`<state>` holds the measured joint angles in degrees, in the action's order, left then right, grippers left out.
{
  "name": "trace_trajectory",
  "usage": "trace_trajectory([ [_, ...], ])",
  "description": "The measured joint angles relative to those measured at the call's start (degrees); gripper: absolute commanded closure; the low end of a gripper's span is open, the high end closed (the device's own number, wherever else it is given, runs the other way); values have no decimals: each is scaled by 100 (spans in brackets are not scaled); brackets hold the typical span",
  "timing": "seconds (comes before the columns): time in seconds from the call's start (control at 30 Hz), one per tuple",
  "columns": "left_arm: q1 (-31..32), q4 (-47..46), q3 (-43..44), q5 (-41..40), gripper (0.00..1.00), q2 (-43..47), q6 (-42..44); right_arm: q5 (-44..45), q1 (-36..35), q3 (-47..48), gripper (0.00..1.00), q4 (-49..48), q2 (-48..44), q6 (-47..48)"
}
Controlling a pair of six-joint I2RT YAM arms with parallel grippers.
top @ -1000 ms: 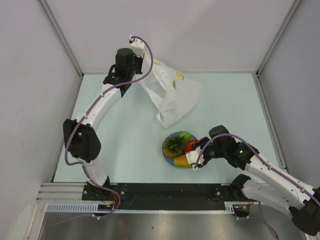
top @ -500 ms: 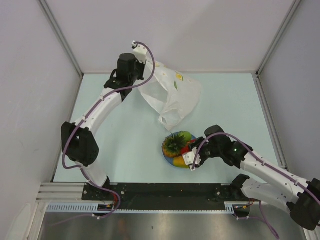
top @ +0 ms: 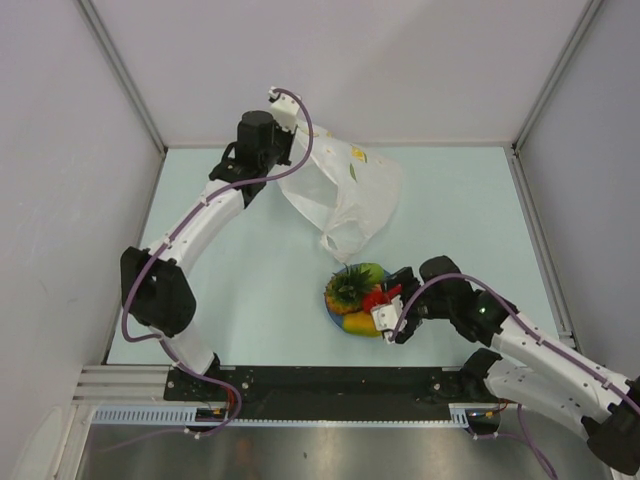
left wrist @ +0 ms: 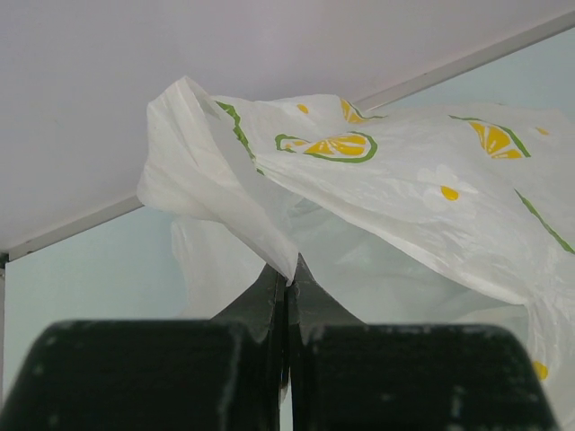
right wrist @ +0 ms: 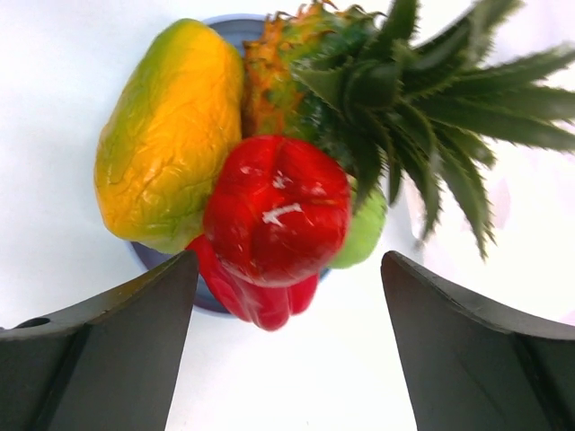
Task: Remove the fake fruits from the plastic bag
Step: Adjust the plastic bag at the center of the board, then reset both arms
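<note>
The fake fruits lie piled on a round blue plate (top: 331,312): an orange pineapple (top: 349,288) (right wrist: 359,81), a green apple (top: 371,272) (right wrist: 367,235), a red pepper piece (top: 380,297) (right wrist: 274,220) and a yellow-orange mango (top: 360,322) (right wrist: 166,135). My right gripper (top: 393,300) (right wrist: 287,260) is open just right of the plate; its jaws stand wide on either side of the red piece without touching it. The plastic bag (top: 345,195) (left wrist: 404,171), white with lemon prints, hangs lifted at the back. My left gripper (top: 290,128) (left wrist: 287,274) is shut on a fold of its upper edge.
The blue plate (right wrist: 157,258) sits front-centre on the pale table. Grey walls close in the left, right and back. The bag's lower end (top: 335,245) trails on the table just behind the plate. A black rail (top: 320,380) runs along the near edge.
My right gripper has opened and let go of the red piece, which now rests on the pile. My left gripper has shifted slightly right with the bag.
</note>
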<state>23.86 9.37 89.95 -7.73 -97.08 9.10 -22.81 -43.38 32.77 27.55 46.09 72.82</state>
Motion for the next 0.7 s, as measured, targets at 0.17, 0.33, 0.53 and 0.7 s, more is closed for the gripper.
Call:
trace_trajectory([
  [0.17,2,33,24,42,100,-7,0,354,162,-4,10,87,-485,-197],
  [0.33,-70,83,332,9,100,-175,153,658,1241,-7,1,140,-909,-741],
  [0.53,-549,92,981,-238,98,-365,363,1567,2463,120,0,-741,37,-2481],
  [0.7,-962,-13,946,-542,62,-258,407,2170,3056,723,0,-977,1397,-4022],
])
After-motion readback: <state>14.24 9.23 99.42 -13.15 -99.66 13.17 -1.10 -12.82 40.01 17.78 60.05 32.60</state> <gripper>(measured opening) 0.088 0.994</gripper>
